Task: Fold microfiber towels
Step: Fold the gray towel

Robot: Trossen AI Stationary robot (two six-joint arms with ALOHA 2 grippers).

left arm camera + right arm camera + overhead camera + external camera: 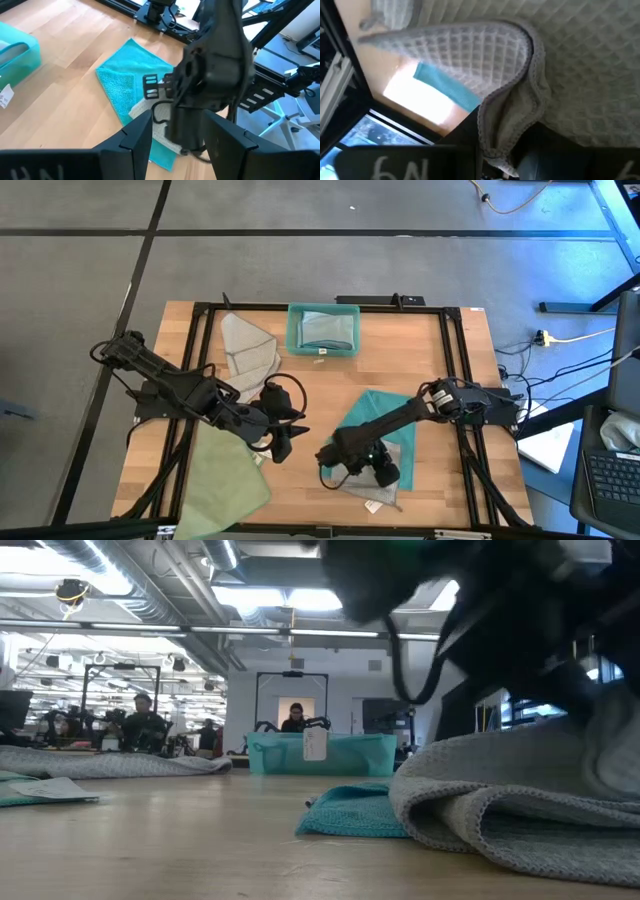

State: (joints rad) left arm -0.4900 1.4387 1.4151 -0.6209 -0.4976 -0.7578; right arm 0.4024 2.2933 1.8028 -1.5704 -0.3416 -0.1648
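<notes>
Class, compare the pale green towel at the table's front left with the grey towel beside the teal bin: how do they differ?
The pale green towel is green and lies nearer the table's front edge; the grey towel is grey and lies at the back, beside the teal bin. The green one shows the larger spread; the grey one looks smaller and partly folded. Both lie untouched on the table's left side.

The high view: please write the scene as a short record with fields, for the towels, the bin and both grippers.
grey towel: on the teal towel, near the front edge, partly folded
teal towel: flat on the table, right of centre
green towel: front left corner
second grey towel: back left, beside the bin
bin: back centre, a cloth inside
right gripper: down at the grey towel, a fold between its fingers
left gripper: open, holds nothing, between the green and teal towels
</notes>
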